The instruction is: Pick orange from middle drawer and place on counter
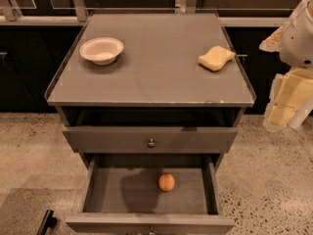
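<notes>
The orange (166,182) lies on the grey floor of the open middle drawer (122,195), near its centre and towards the back. The counter (156,62) is the flat grey cabinet top above it, with whitish chips along its front edge. My gripper (287,99), with white and pale yellow parts, hangs at the far right of the camera view. It is beside the counter's right edge, well above and to the right of the orange, and holds nothing that I can see.
A white bowl (101,49) stands at the counter's back left. A pale yellow sponge (216,58) lies at its right. Another grey knobbed drawer front (151,140) sits above the open drawer. A black object (46,222) lies on the speckled floor at the bottom left.
</notes>
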